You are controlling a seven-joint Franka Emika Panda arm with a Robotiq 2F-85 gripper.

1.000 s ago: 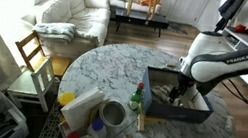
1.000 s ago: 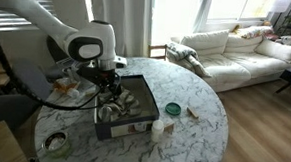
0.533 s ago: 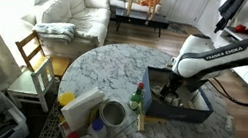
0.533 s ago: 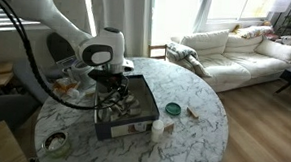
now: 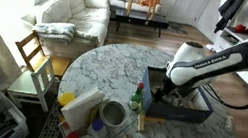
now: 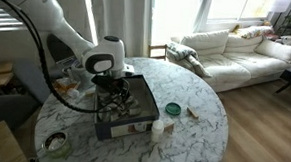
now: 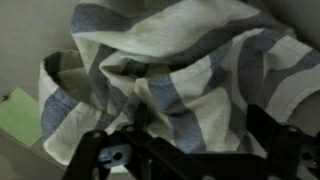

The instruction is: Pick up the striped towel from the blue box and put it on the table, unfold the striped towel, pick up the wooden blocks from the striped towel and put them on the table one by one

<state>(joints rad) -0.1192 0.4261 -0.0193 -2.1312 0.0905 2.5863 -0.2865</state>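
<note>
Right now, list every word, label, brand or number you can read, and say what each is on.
Nothing reads clearly.
On the robot arm: any lettering on its white shell is too blurred to read.
On the clutter at the edge of the table: labels too small.
On the striped towel: stripes only, no text.

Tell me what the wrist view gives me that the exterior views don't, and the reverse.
Only the wrist view: the striped towel close up, bunched in folds, with the claw open and close over it; whether it touches cannot be told. Only the exterior views: the blue box on the table, the arm bent down into the box, clutter along the table's edge and a sofa behind. Both: the claw low over the box's contents, though the exterior views show the towel too small to read.
</note>
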